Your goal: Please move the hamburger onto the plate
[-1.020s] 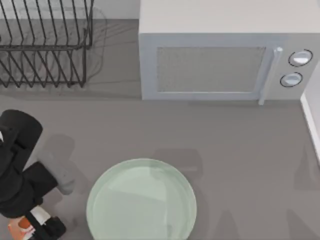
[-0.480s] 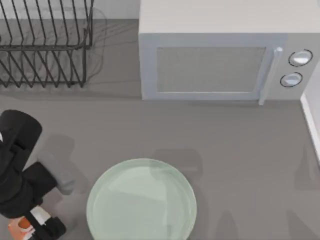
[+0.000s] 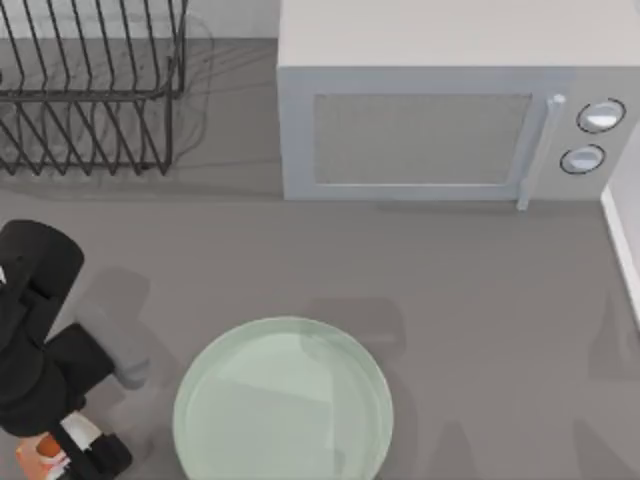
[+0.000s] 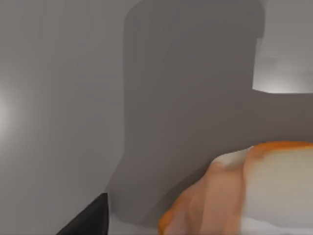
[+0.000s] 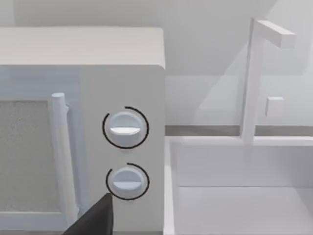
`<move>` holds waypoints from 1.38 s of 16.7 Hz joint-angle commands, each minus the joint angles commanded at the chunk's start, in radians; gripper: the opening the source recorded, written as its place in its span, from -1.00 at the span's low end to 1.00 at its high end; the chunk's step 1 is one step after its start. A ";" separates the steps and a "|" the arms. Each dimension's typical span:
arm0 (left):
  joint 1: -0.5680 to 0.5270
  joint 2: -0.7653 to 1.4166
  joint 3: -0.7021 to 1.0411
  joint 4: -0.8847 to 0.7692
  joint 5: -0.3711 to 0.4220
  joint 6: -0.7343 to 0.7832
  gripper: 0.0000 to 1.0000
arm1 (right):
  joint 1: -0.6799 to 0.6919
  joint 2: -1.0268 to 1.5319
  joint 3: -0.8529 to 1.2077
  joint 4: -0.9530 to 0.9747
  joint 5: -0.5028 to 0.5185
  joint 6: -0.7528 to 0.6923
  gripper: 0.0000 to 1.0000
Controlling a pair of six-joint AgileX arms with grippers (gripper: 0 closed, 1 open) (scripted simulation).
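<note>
The hamburger [image 3: 40, 452], a little orange-tan lump with white patches, sits right at the left gripper [image 3: 62, 452]. The big pale mint plate [image 3: 283, 400] is just right of it, empty.

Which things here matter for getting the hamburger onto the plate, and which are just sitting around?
Part of the job:
hamburger, at the table's near left corner
plate, near the middle front
left gripper, at the hamburger

Just sitting around:
microwave, at the back
wire rack, back left
sink, beside the microwave
</note>
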 joint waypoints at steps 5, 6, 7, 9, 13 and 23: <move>0.000 0.000 0.000 0.000 0.000 0.000 -1.00 | 0.000 0.000 0.000 0.000 0.000 0.000 1.00; 0.000 0.000 0.000 0.000 0.000 0.000 -1.00 | 0.000 0.000 0.000 0.000 0.000 0.000 1.00; 0.000 0.000 0.000 0.000 0.000 0.000 -1.00 | 0.000 0.000 0.000 0.000 0.000 0.000 1.00; 0.000 0.000 0.000 0.000 0.000 0.000 -1.00 | 0.000 0.000 0.000 0.000 0.000 0.000 1.00; 0.003 -0.090 0.082 -0.139 0.014 0.005 -1.00 | 0.000 0.000 0.000 0.000 0.000 0.000 1.00; 0.001 -0.250 0.340 -0.569 0.015 -0.005 -1.00 | 0.000 0.000 0.000 0.000 0.000 0.000 1.00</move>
